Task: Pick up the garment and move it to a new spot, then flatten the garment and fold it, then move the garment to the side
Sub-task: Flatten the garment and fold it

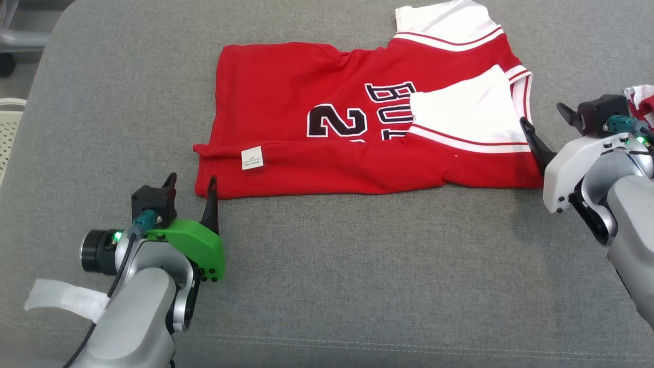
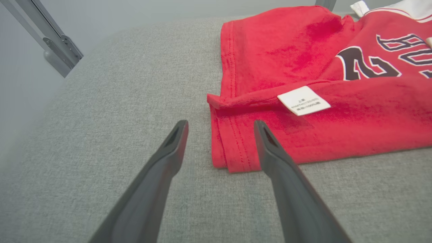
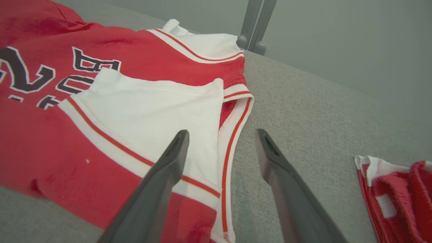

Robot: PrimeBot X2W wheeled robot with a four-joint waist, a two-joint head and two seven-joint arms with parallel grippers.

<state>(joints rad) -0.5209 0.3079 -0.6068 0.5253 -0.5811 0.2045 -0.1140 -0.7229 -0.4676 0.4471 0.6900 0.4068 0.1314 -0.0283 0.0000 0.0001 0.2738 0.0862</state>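
Observation:
A red jersey (image 1: pixel 327 110) with white sleeves and black lettering lies flat on the grey cushion, its near long edge folded over so a white care label (image 1: pixel 251 157) shows. My left gripper (image 1: pixel 190 185) stands open just off the jersey's lower left corner (image 2: pixel 229 162), nothing between its fingers. The right gripper (image 1: pixel 545 122) is open at the jersey's right end, beside the folded white sleeve (image 3: pixel 152 111) and striped collar edge (image 3: pixel 233 135), holding nothing.
A second red and white garment (image 3: pixel 398 192) lies bunched at the far right (image 1: pixel 641 99). The grey cushion (image 1: pixel 357 266) stretches wide toward me. A white basket (image 1: pixel 9 128) stands off the left edge, and metal frame legs (image 3: pixel 254 25) rise behind.

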